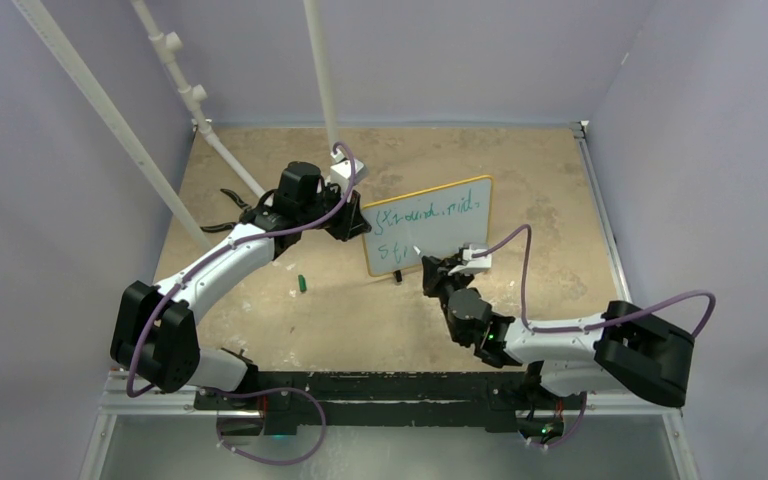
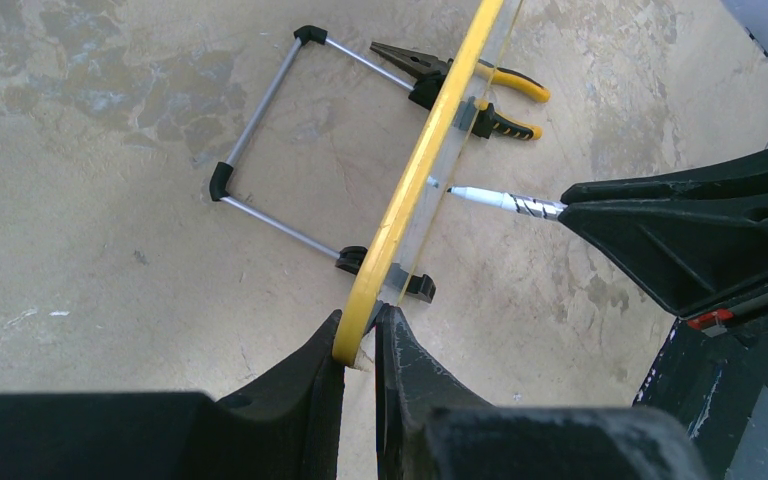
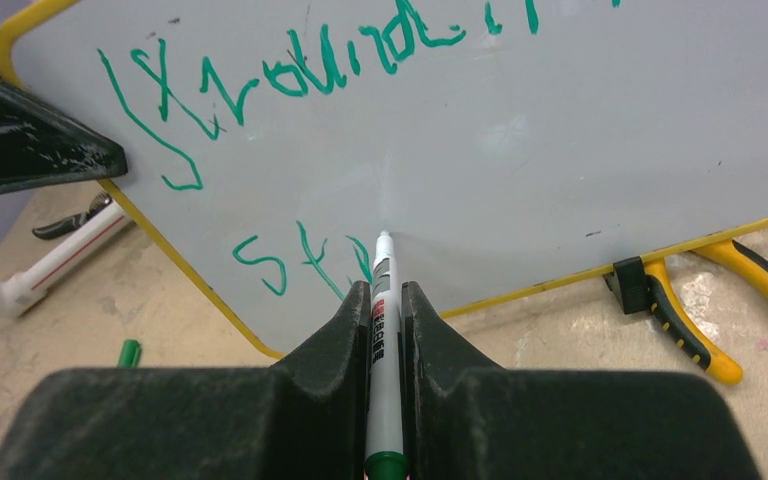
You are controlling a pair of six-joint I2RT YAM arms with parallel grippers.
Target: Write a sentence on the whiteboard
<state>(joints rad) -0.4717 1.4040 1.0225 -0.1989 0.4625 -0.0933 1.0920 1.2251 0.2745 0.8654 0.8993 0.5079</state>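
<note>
Right gripper (image 3: 384, 292) pinches marker (image 3: 384, 350), its tip touching whiteboard (image 3: 580, 150) below centre, beside sentence (image 3: 290, 80). Left gripper (image 2: 360, 335) clamps whiteboard's nine-o'clock edge.

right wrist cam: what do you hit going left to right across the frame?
left tool clamped on the whiteboard edge → small green cap on the table → marker held in the right tool → black foot of the board → yellow-handled pliers

Cap (image 1: 301, 284) left of whiteboard (image 1: 460, 235); pliers (image 3: 695, 345) behind
</note>
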